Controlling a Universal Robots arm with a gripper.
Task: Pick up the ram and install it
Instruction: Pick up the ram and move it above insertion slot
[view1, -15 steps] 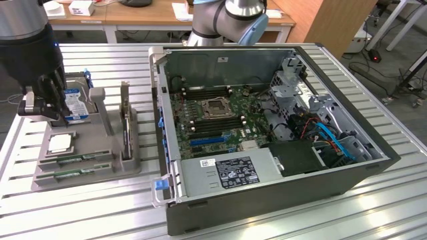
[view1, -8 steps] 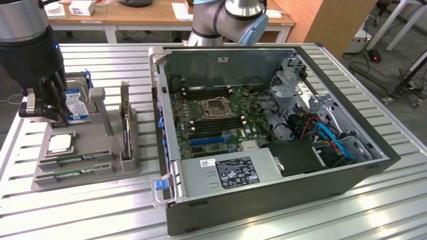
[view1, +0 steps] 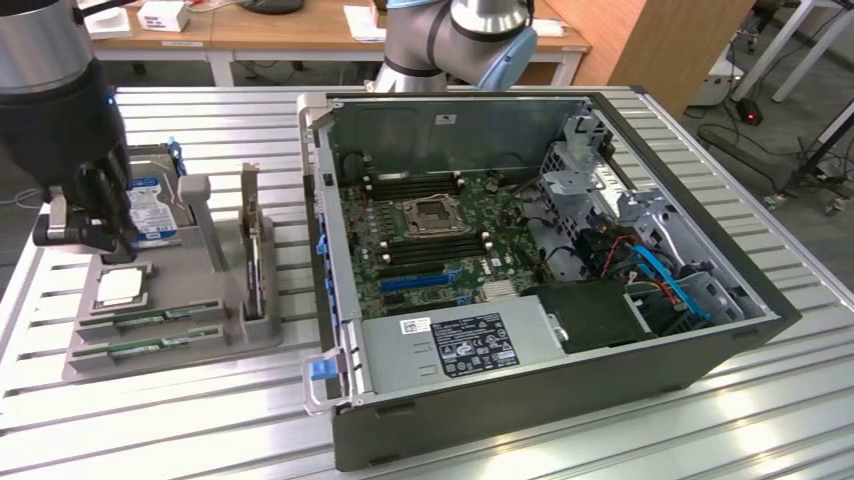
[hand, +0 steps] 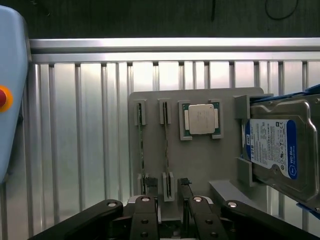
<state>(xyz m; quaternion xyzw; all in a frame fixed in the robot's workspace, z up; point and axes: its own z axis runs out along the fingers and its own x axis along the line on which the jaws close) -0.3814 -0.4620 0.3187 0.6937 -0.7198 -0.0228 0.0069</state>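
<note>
Two ram sticks lie in slots of a grey holder tray (view1: 200, 300): one ram stick (view1: 150, 319) and a second ram stick (view1: 147, 346) nearer the table's front. In the wrist view they appear edge-on, as a thin ram stick (hand: 141, 145) and its neighbour (hand: 166, 145). My black gripper (view1: 100, 245) hangs above the far end of the tray, open and holding nothing. In the wrist view my gripper (hand: 166, 190) is centred over the end of the first ram stick, with one finger (hand: 145, 217) on each side of its line.
The tray also holds a silver processor chip (hand: 201, 119), a blue-labelled hard drive (hand: 274, 150) and an upright expansion card (view1: 251, 250). The open computer case (view1: 534, 380) with its motherboard (view1: 427, 235) stands to the exterior view's right. The table is ribbed aluminium.
</note>
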